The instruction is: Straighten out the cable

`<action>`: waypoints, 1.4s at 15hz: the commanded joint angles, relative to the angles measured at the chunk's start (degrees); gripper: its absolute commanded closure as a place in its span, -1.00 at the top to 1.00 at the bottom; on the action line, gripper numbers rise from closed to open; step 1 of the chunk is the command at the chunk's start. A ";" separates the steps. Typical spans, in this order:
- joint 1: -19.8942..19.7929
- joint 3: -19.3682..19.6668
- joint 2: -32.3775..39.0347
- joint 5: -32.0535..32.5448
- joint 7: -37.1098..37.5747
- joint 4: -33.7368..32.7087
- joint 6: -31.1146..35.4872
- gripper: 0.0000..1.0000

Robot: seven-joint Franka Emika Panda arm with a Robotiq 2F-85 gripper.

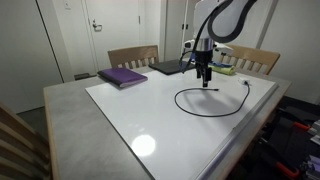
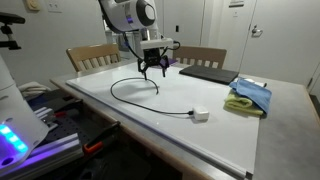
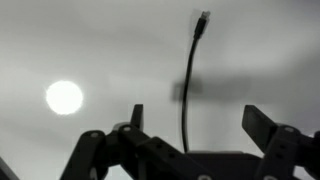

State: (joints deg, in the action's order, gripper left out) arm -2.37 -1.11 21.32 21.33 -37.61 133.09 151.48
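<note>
A thin black cable (image 1: 205, 110) lies in a loop on the white table top (image 1: 150, 125). In an exterior view (image 2: 130, 93) it runs on to a small white plug block (image 2: 200, 116). My gripper (image 1: 205, 80) hangs just above the loop's far end, also seen from the other side (image 2: 152, 70). In the wrist view the gripper (image 3: 195, 125) is open, its two fingers wide apart. The cable (image 3: 188, 90) runs between them down on the table, ending in a connector (image 3: 203, 18). The fingers hold nothing.
A purple book (image 1: 122, 77) lies at the table's far corner. A dark laptop (image 2: 208, 73) and a blue and yellow cloth (image 2: 250, 97) lie near the back edge. Two wooden chairs (image 1: 133, 57) stand behind the table. A bright lamp reflection (image 3: 64, 97) shows on the surface.
</note>
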 commanded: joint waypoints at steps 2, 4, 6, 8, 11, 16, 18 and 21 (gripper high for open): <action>2.53 3.28 2.47 5.20 10.57 1.64 8.27 1.00; 3.33 4.39 3.59 7.11 13.81 1.95 10.51 1.00; 3.82 5.25 4.53 8.09 15.75 2.10 12.00 1.00; 4.18 5.78 5.28 8.24 16.96 2.08 13.02 1.00; 4.32 5.76 5.90 7.15 18.16 1.93 12.93 0.46; 4.60 5.41 4.47 6.54 19.72 3.22 12.77 -0.17; 5.06 5.61 4.38 6.85 20.63 3.12 12.71 -0.47; 5.96 5.94 4.19 7.47 21.73 2.65 12.25 -0.87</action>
State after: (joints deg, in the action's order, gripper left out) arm 2.83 3.41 23.54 27.76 -17.13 137.24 162.44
